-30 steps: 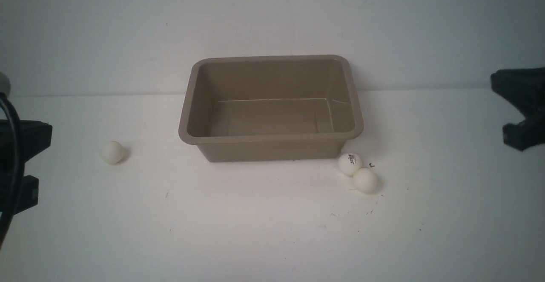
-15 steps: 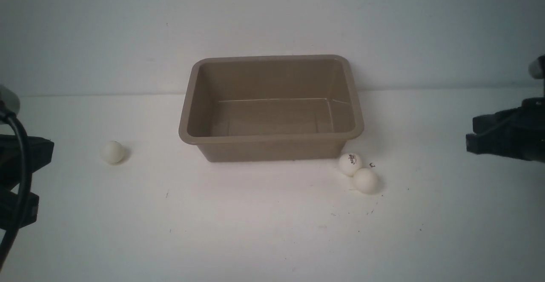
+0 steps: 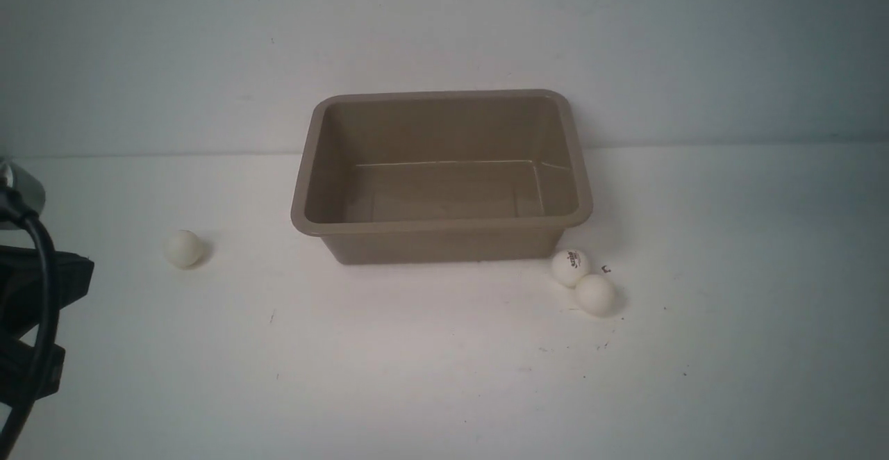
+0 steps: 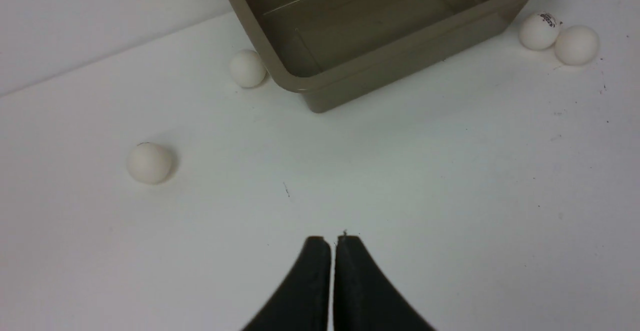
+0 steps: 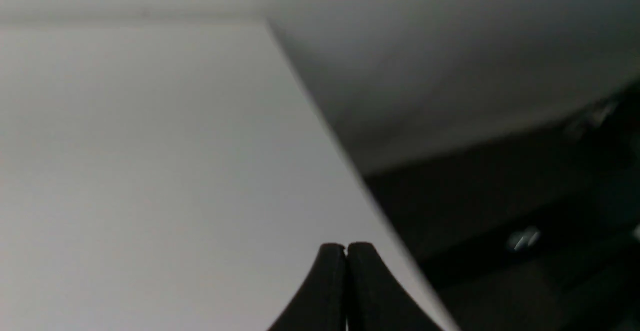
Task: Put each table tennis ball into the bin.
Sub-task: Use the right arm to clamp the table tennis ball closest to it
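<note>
Bin (image 3: 444, 246) on table (image 3: 417, 383), centre, toward the back. First ball (image 3: 183, 248) well left of it, level with its front; second ball (image 4: 247, 68) just beside its left wall. Third ball (image 3: 570, 267) just off the front right corner, fourth ball (image 3: 595, 294) touching it, nearer and further right

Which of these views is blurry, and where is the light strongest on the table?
Right wrist view: blurred throughout; only the shut black right tool and the edge of the white table read. Left wrist view: sharp, the dark logo on one off-white table tennis ball crisp. Front view: brightest just in front of the tan-brown plastic bin, dimmer toward the corners.
</note>
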